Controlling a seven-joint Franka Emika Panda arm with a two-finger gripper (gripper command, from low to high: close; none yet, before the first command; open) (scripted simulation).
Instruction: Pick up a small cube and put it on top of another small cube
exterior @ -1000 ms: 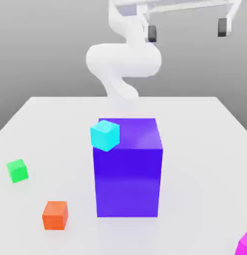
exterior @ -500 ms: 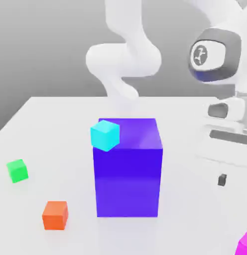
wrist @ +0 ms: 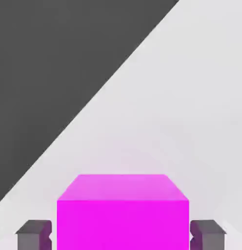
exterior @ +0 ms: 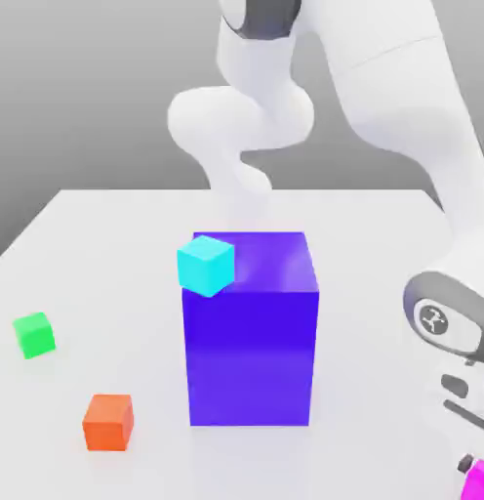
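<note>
**Fingers flanking the magenta cube at the surface's near corner**

Your gripper [wrist: 121,235] sat low at the near corner of the white surface [exterior: 109,225], on the exterior view's right. In the hand view its fingers [wrist: 33,234] stood on either side of the magenta cube [wrist: 122,215], narrowed to about its width (a sliver of gap showed on each side, so I couldn't tell you whether they gripped it). The green cube [exterior: 34,334] lay well apart, by the opposite side edge. The blue-purple block [exterior: 251,332] stood mid-surface, the cyan cube [exterior: 206,265] at its top corner, the orange cube [exterior: 109,421] nearer the front edge.
</note>
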